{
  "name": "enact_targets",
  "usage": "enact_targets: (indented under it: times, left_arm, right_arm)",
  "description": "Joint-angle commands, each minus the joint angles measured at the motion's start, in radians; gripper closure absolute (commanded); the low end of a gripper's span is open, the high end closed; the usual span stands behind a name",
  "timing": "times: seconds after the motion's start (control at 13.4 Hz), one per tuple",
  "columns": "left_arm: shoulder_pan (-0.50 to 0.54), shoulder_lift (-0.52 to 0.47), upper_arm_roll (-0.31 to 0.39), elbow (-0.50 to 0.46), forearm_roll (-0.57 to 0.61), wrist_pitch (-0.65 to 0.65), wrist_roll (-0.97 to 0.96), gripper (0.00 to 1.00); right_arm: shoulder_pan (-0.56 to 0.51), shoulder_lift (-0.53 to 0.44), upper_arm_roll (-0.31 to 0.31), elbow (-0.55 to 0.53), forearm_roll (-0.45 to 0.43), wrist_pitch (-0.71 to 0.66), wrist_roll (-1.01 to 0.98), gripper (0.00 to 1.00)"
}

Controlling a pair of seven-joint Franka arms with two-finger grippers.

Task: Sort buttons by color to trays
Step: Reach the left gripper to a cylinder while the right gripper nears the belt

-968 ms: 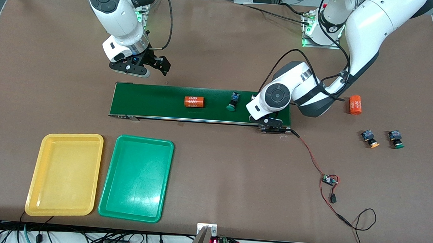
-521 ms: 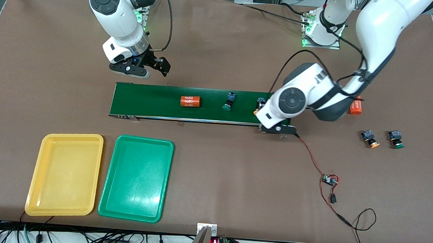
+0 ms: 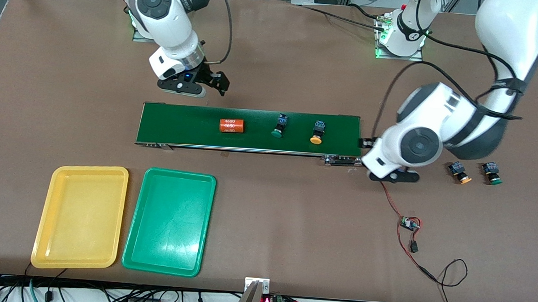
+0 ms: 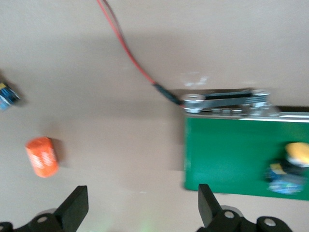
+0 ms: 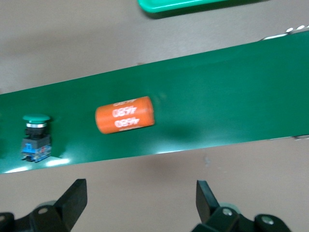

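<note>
Green-capped button on belt, frame centre, long axis across belt, just beside right pincer, empty, spread, above belt's upper edge. Left pincer spread, empty, off belt's end.

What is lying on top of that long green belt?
On the conveyor belt lie an orange cylinder, a green button and a yellow button. Nothing on it is covered.
</note>
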Motion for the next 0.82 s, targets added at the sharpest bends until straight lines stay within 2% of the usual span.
enact_targets:
  times: [0.0,0.07,0.22,0.45,0.6,0.74]
  left_arm:
    - [-0.064,-0.099,0.228,-0.052,-0.134,-0.007,0.235,0.00]
    - [-0.069,-0.127,0.293,-0.092,-0.157,0.010,0.297,0.00]
    - [-0.086,-0.202,0.417,-0.248,-0.163,0.110,0.412,0.00]
    - [-0.087,-0.342,0.535,-0.509,-0.163,0.314,0.491,0.00]
    - [-0.116,-0.382,0.627,-0.609,-0.160,0.396,0.510,0.00]
    - [-0.129,-0.385,0.693,-0.667,-0.159,0.439,0.569,0.00]
  right_arm:
    - [0.026,0.046,0.008,0.003,-0.009,0.069,0.044,0.00]
    - [0.028,0.053,0.010,0.005,-0.039,0.074,0.043,0.00]
    - [0.043,0.085,0.011,0.022,-0.176,0.066,0.042,0.00]
    - [0.055,0.124,0.011,0.048,-0.199,0.063,0.059,0.00]
    - [0.073,0.164,0.010,0.106,-0.217,0.019,0.102,0.00]
    - [0.086,0.219,0.010,0.178,-0.283,-0.019,0.163,0.00]
